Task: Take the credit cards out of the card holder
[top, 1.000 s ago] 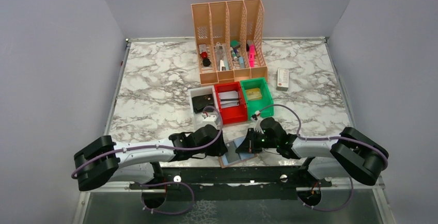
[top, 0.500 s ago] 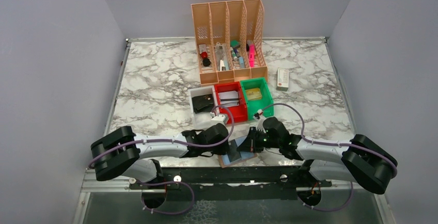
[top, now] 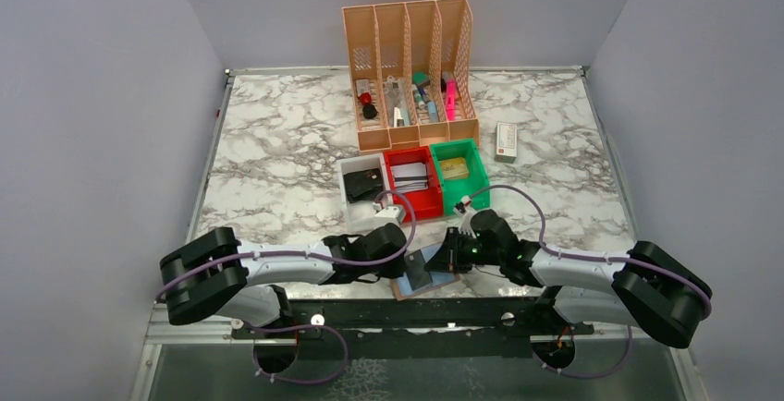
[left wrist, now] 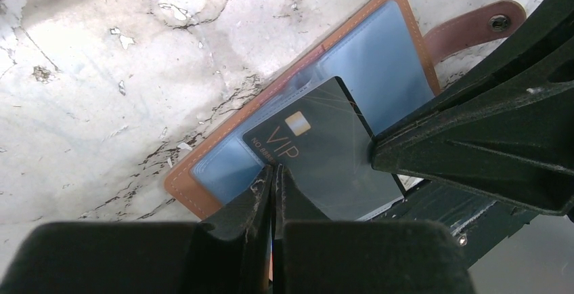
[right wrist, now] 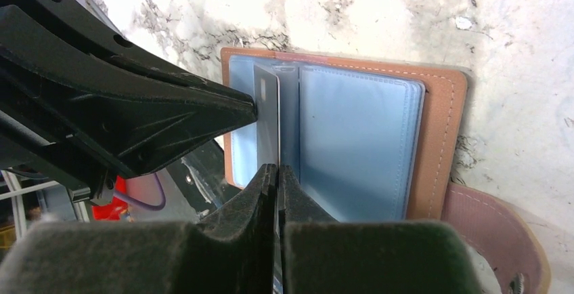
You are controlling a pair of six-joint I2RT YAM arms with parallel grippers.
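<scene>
Both my arms lie low along the near edge of the table (top: 277,170), forearms turned inward, wrists meeting over the card holder (left wrist: 184,184), which lies open and flat there. My left gripper (left wrist: 274,171) is clamped on a corner of the dark VIP card (left wrist: 318,148). My right gripper (right wrist: 277,169) pinches the upright clear sleeve (right wrist: 290,124) at that card's opposite edge. A second ago the left jaws stood apart and that elbow sat farther out; the right elbow has since slid outward.

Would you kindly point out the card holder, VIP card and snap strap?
Card holder (left wrist: 179,180), left wrist view, brown border.
VIP card (left wrist: 325,155), left wrist view, dark face.
Snap strap (left wrist: 467,30), left wrist view, middle.
</scene>
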